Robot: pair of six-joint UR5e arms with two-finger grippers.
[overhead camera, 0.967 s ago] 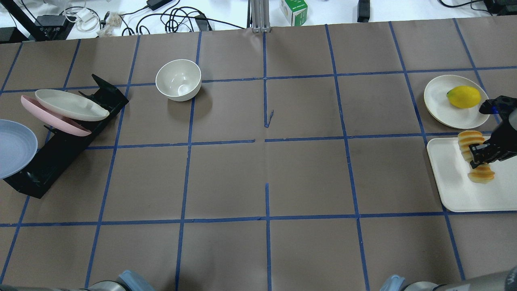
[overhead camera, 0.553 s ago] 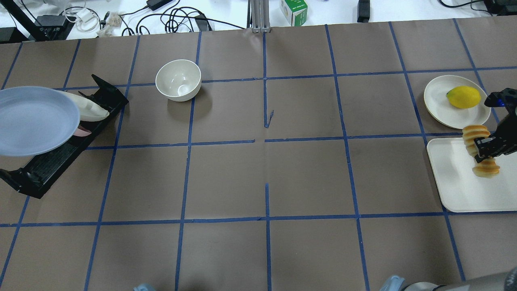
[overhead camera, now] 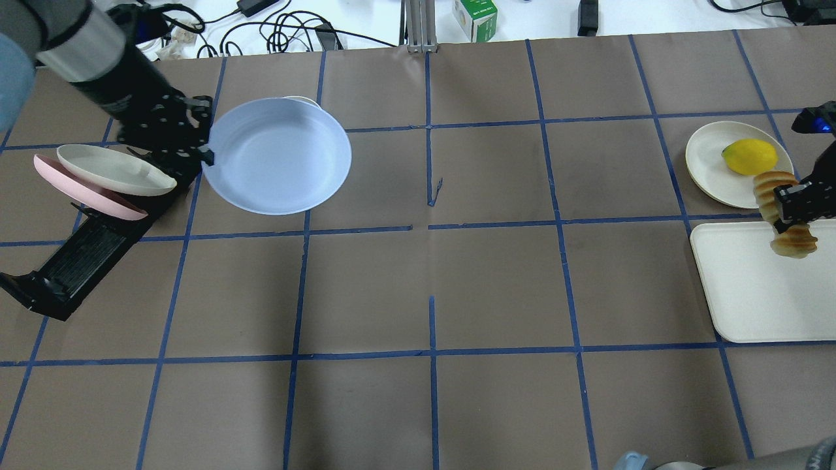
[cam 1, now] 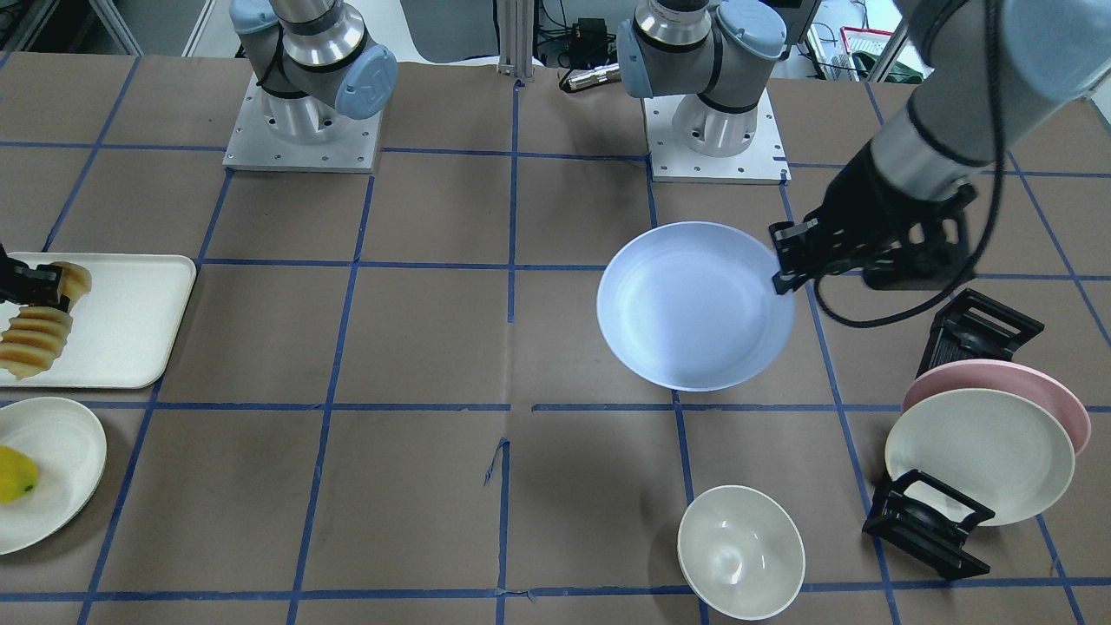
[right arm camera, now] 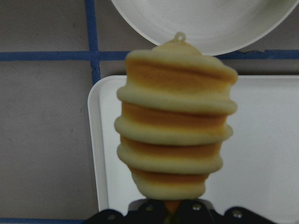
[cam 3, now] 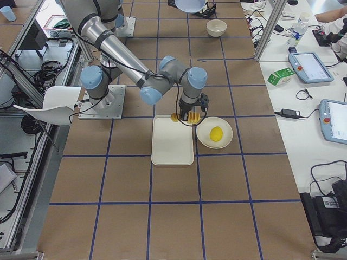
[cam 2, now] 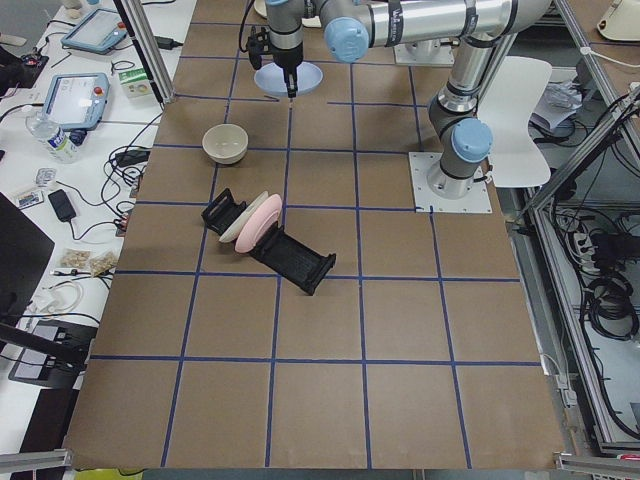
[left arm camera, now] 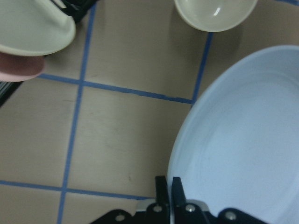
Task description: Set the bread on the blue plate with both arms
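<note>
My left gripper [overhead camera: 208, 153] is shut on the rim of the blue plate [overhead camera: 277, 156] and holds it level in the air, on the near side of the white bowl. The left wrist view shows the fingers [left arm camera: 164, 185] pinching the rim of the plate [left arm camera: 247, 140]. The front view shows the plate [cam 1: 694, 304] well above the table. My right gripper [overhead camera: 787, 205] is shut on the middle of the bread [overhead camera: 793, 243], a ridged orange-yellow loaf. It hangs above the far edge of the white tray [overhead camera: 751, 287]. The right wrist view shows the bread [right arm camera: 175, 126] sticking out from the jaws.
A black dish rack [overhead camera: 78, 254] at the left holds a cream plate [overhead camera: 111, 170] and a pink plate [overhead camera: 85, 192]. The white bowl [cam 1: 740, 551] stands beyond the blue plate. A lemon [overhead camera: 749, 156] lies on a cream plate [overhead camera: 708, 156] beyond the tray.
My left arm has carried the blue plate out of the rack and to the right. My right gripper has lifted the bread off the tray and moved it towards the lemon plate.
</note>
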